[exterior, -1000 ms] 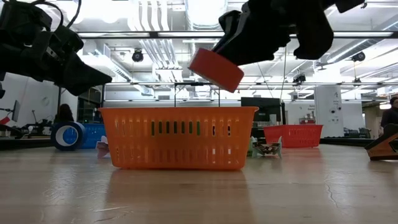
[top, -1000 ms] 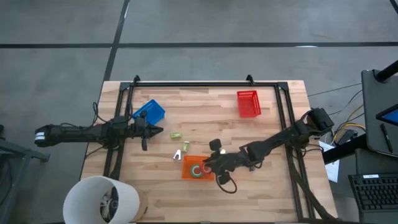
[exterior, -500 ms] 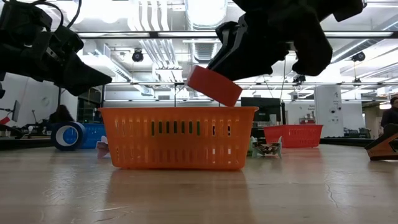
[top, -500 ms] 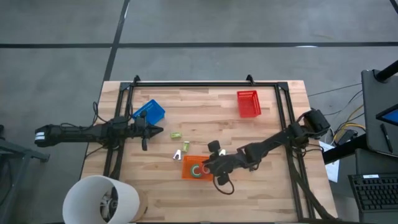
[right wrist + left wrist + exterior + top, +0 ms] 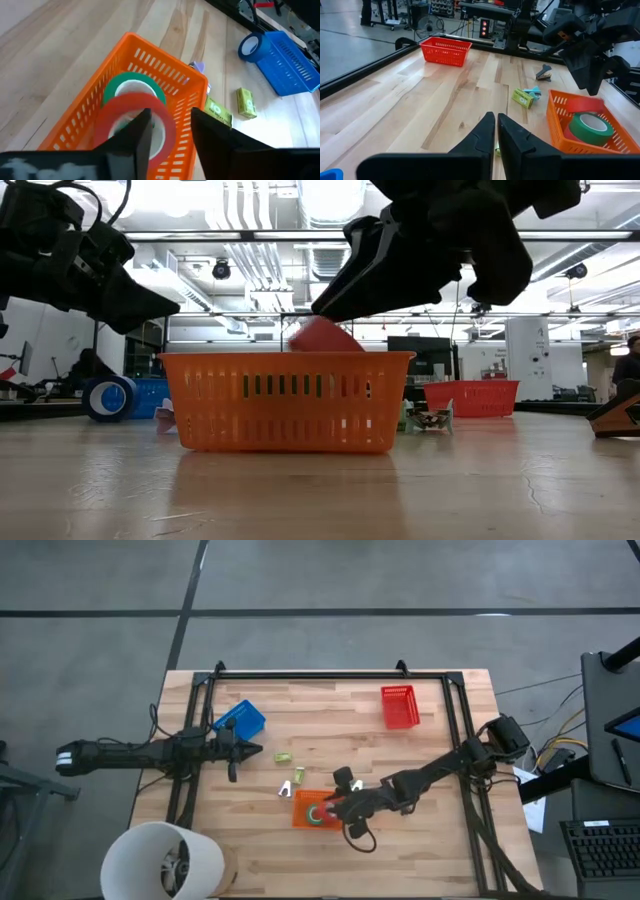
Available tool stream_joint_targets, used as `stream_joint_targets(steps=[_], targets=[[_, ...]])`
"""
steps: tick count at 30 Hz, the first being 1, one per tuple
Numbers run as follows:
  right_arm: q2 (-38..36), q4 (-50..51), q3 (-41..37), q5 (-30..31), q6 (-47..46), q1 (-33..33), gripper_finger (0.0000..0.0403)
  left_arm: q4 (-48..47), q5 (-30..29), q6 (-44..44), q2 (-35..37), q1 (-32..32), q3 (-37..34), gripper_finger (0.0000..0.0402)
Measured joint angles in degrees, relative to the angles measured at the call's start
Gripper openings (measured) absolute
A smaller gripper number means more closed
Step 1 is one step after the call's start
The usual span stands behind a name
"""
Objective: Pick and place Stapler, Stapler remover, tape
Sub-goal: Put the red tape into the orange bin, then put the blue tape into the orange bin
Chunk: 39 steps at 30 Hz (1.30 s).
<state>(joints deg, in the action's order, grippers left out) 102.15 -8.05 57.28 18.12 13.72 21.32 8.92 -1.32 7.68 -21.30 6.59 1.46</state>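
On wooden table (image 5: 440, 840), orange basket (image 5: 303, 812) sits.

The mouth of the orange basket (image 5: 312, 810) is largely taken up — the right gripper (image 5: 167, 131) is lowered over it, a red tape roll (image 5: 134, 119) dropping from its opening fingers, directly above a green tape roll (image 5: 590, 128) lying inside. Bare wood is left between this basket and the red basket (image 5: 399, 706), and along the near table edge. Just beside the orange basket, small yellow-green boxes (image 5: 290, 767) are scattered. The left gripper (image 5: 245, 752) — fingers together — is held beside the blue basket (image 5: 240, 721), well apart.
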Motion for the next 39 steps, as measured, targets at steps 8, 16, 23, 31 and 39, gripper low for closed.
stream_joint_targets(steps=[8,16,23,31,39], targets=[[-0.4,0.1,0.0,0.1,0.0,0.0,0.018,0.0,0.0,0.0,0.0,0.0,0.0,0.0026],[-2.3,-1.7,0.0,0.1,-0.2,0.0,0.0177,0.0,0.0,0.0,0.0,0.0,0.0,0.0025],[-2.4,-1.3,0.0,0.1,-1.7,-0.1,0.0162,0.0,0.0,0.0,0.0,0.0,0.0,0.0023],[-4.3,3.3,0.0,0.6,-3.4,-0.4,0.0142,0.0,0.0,0.0,0.0,0.0,0.0,0.0024],[-9.0,11.8,0.1,4.5,-8.3,-0.8,0.01,0.0,0.0,0.0,0.0,0.0,0.0,0.0026]])
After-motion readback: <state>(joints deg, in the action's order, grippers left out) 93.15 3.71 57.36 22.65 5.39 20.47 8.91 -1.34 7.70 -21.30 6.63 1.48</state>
